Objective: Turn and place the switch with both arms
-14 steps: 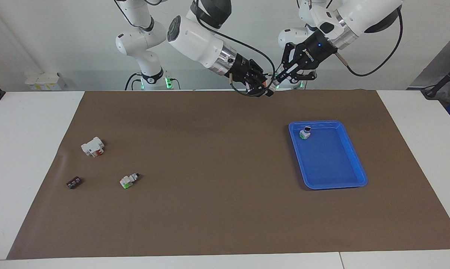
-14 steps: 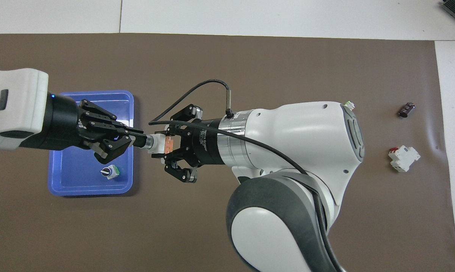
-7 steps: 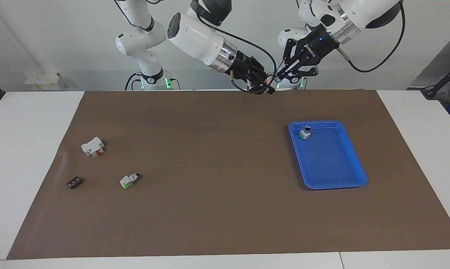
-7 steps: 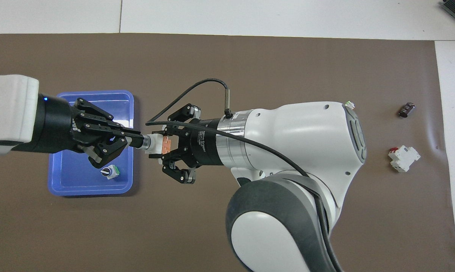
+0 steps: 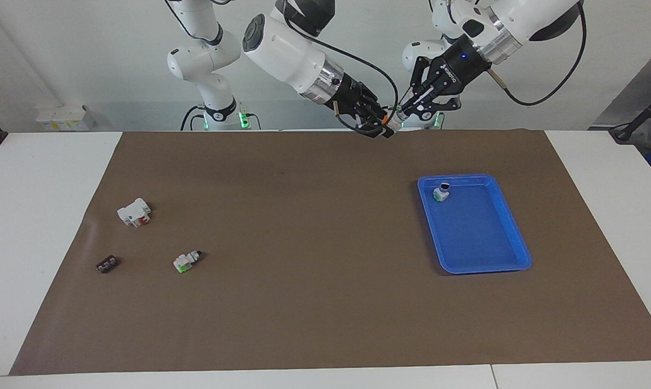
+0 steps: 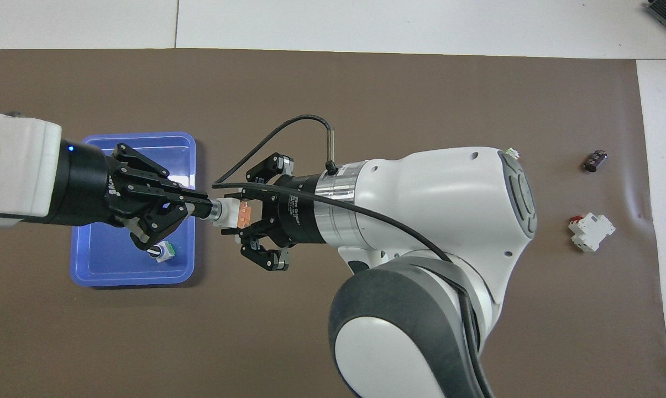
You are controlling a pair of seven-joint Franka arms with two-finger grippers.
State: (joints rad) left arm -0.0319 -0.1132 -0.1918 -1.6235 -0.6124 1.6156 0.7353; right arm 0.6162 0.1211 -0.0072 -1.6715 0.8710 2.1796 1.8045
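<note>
Switch [image 6: 237,213] with orange band hangs mid-air between both claws, over the mat beside the blue tray [image 6: 92,268]. Left claw [image 6: 203,207] is pinched tight on its black knob tip. Right claw [image 6: 243,214] straddles the white body; can't tell if it grips or has let go. Risk: thin knob grip alone could let the part swing or drop short of the tray, or land on the green-band switch [image 6: 161,251] inside. Brown mat [image 5: 303,302] covers the white bench [image 5: 44,216]; plain white wall [image 5: 87,54] past the robots.
</note>
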